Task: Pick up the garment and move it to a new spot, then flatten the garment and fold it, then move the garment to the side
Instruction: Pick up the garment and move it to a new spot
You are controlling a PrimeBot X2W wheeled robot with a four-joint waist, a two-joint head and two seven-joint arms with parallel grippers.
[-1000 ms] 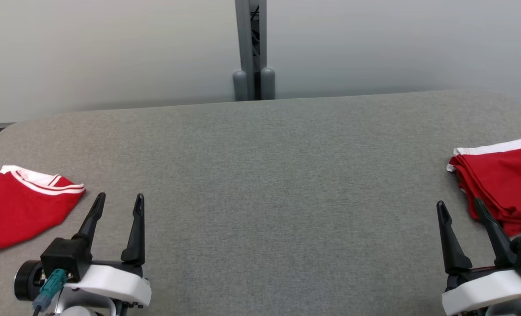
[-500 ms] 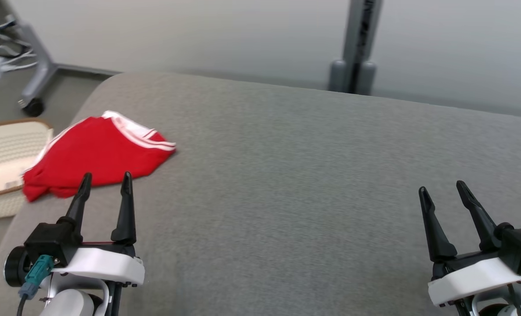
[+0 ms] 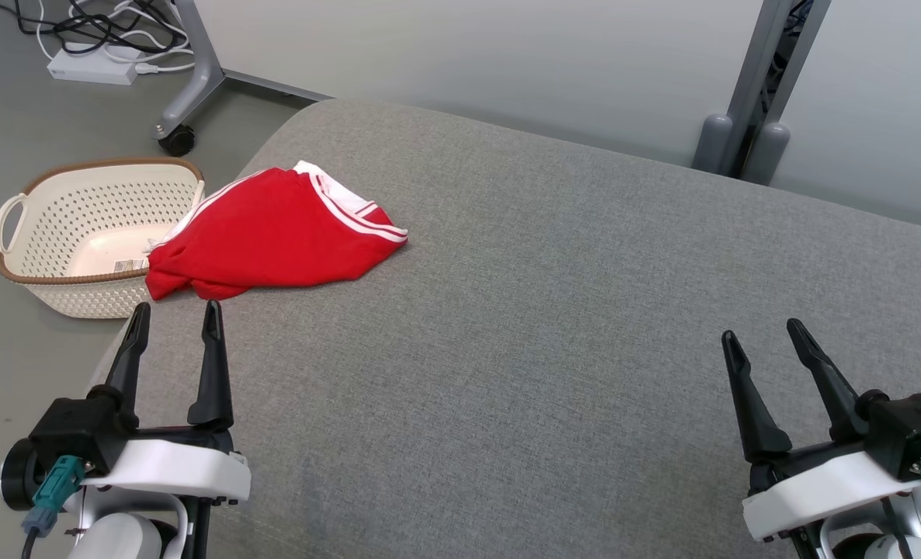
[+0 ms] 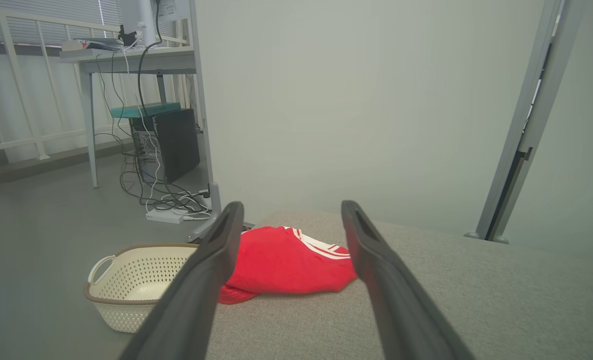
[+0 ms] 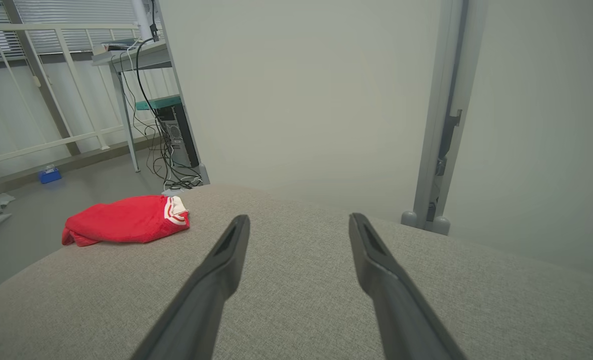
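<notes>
Grey table [image 3: 546, 310]; red garment [image 3: 274, 233] just ahead of left claw [image 3: 176, 306], far from right claw [image 3: 761, 329]; both agape, empty

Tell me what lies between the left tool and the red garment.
Nothing but bare grey table, as the head view shows: a short strip separates the left tool from the red garment.

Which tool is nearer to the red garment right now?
Left. The left tool is open just short of the red garment; the right tool, also open, is far off across the grey padded surface.
</notes>
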